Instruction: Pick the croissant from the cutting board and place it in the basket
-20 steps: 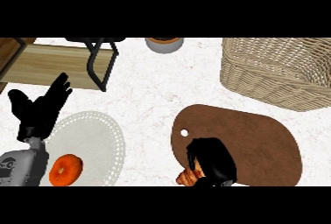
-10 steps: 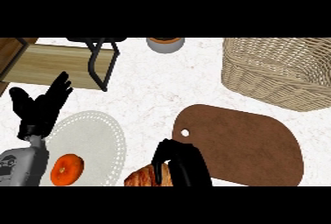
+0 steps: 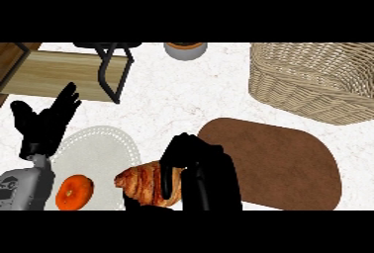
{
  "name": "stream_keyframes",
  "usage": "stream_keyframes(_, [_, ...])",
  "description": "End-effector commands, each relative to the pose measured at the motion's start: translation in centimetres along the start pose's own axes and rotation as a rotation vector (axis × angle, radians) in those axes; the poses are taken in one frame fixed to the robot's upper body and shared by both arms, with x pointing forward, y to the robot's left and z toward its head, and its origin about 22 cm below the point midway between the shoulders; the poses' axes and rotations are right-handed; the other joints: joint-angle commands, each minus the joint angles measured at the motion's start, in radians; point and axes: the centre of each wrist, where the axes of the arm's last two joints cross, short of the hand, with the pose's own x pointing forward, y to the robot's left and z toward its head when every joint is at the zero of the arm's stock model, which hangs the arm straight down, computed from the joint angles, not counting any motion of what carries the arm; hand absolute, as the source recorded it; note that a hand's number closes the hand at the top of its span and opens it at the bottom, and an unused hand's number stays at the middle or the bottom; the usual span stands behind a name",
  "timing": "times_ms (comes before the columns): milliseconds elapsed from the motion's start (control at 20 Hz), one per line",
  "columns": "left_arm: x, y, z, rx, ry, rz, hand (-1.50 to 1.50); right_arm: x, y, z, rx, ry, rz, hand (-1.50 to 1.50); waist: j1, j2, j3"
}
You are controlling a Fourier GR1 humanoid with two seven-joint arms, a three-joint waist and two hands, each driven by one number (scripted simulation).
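Where the counter's near edge meets the view, the croissant [image 3: 148, 184] is gripped by the curled fingers of the right hand [image 3: 196, 170], just off the left edge of the brown cutting board [image 3: 274, 163] and beside the right rim of the white plate [image 3: 99, 148]. An orange doughnut-like item [image 3: 74, 192] is seen on that plate's near part. At the counter's left edge, the left hand [image 3: 45, 123] is held open, fingers straight. The wicker basket [image 3: 314, 81] is located at the far right corner, well apart from the croissant.
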Motion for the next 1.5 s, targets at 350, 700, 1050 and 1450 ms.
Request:
stream_keyframes(350, [1.0, 0.0, 0.1, 0.002, 0.000, 0.018, 0.00, 4.3, -4.8, -9.2, -0.188, 0.116, 0.053, 1.50, 0.002, 0.003, 0.001])
stream_keyframes(700, [-0.5, 0.3, 0.3, 0.007, 0.015, 0.000, 0.00, 5.0, -7.4, -14.7, -0.294, 0.193, 0.150, 1.50, -0.001, 0.005, 0.000])
stream_keyframes(1050, [0.3, 0.5, 0.9, 0.015, 0.017, 0.020, 0.00, -1.6, -11.7, -18.7, -0.377, 0.270, 0.249, 1.50, 0.000, 0.004, 0.002])
stream_keyframes(1450, [0.7, 1.9, 0.9, -0.001, 0.002, 0.002, 0.00, -8.8, -13.2, -19.8, -0.379, 0.304, 0.281, 1.50, 0.002, 0.005, 0.002])
